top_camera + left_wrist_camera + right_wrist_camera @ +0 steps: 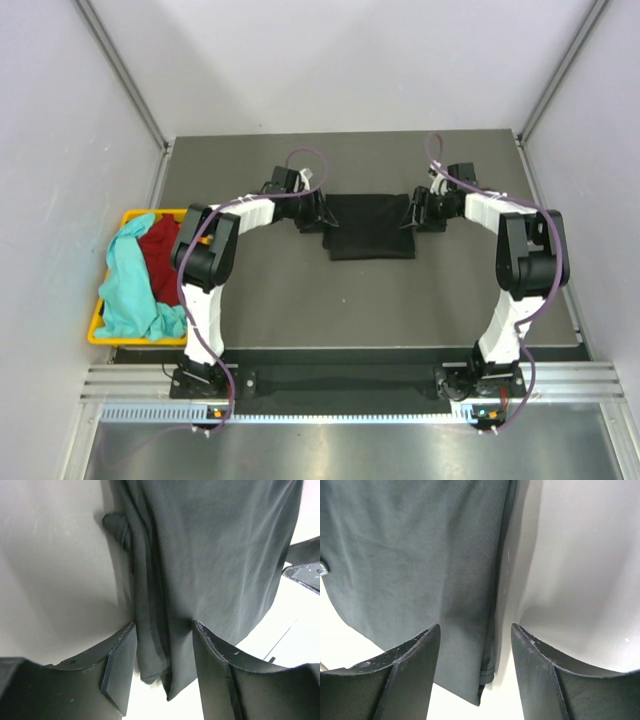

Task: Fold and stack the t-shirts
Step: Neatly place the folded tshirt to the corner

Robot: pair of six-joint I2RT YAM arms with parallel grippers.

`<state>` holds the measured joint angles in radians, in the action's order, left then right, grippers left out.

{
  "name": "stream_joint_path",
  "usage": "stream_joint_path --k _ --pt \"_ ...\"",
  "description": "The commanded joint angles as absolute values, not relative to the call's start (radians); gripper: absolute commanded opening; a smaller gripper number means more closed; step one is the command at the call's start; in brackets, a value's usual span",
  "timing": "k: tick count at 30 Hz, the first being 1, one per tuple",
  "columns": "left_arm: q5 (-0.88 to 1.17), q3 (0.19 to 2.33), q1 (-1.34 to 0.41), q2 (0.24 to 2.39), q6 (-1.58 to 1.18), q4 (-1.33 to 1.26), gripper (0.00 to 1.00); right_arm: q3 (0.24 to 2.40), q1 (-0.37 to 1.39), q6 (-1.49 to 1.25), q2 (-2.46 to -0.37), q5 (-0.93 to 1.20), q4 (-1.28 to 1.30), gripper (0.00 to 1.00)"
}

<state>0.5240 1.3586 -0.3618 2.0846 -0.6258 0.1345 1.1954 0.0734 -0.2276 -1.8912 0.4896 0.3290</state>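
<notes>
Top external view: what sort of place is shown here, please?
Probably a robot test cell in a laboratory: plain white panel walls on aluminium rails, two black-and-white robot arms bolted to a dark grey table, and a yellow plastic basket of crumpled t-shirts.

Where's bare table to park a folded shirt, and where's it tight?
Free: the wide table patch between the black shirt and the near edge; also the strip behind it to the back edge. Tight: the shirt's side edges, where the left gripper and right gripper straddle the cloth. The yellow basket is full.
</notes>
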Motion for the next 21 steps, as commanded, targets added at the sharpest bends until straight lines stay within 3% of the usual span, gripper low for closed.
stream_joint_path --k 1,9,13,19,21 --pt "0.496 1.365 -0.371 2.118 -0.646 0.072 0.53 1.189 0.063 -0.236 -1.819 0.483 0.275 0.59" --pt "0.491 1.345 -0.377 2.149 -0.721 0.008 0.47 1.134 0.063 -0.268 -1.770 0.503 0.238 0.59" --pt "0.459 1.354 -0.382 2.158 -0.736 0.008 0.39 1.111 0.064 -0.278 -1.737 0.514 0.219 0.59" --pt "0.425 1.414 -0.383 2.171 -0.733 0.037 0.00 1.095 0.064 -0.296 -1.677 0.531 0.216 0.59" --pt "0.416 1.453 -0.382 2.177 -0.707 0.038 0.00 1.085 0.064 -0.301 -1.654 0.538 0.212 0.58"
